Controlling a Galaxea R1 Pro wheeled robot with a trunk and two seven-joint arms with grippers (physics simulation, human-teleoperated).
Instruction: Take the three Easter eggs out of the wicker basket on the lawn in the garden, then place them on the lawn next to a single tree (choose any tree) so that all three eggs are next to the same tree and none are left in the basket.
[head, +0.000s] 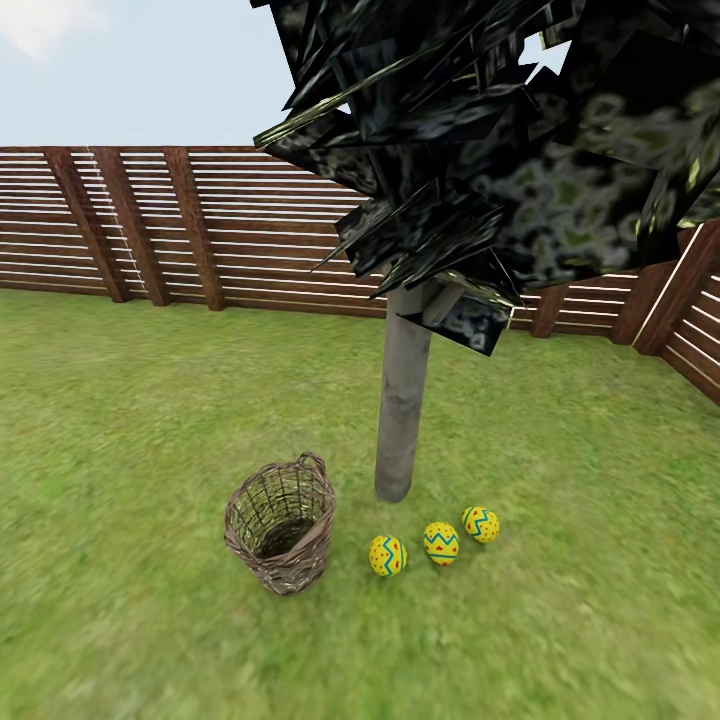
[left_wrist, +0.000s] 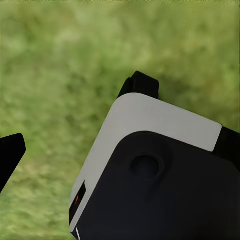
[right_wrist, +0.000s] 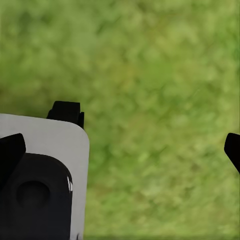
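Three yellow Easter eggs with blue zigzags lie in a row on the lawn (head: 120, 420) just in front of the tree (head: 402, 400): one (head: 387, 555) nearest the basket, one (head: 441, 542) in the middle, one (head: 481, 524) farthest from it. The wicker basket (head: 281, 525) stands upright to the trunk's left, and I see no egg in the part of its inside that shows. In the right wrist view my right gripper (right_wrist: 120, 150) hangs open over bare grass. In the left wrist view one black fingertip (left_wrist: 11, 152) sits at the frame's edge over grass, so the left gripper reads as open.
A brown slatted fence (head: 200, 220) closes the garden behind the tree and along the right side. Dark foliage (head: 500, 150) hangs low over the trunk. A white and black part of the robot's body (left_wrist: 160, 175) shows in both wrist views (right_wrist: 40, 185).
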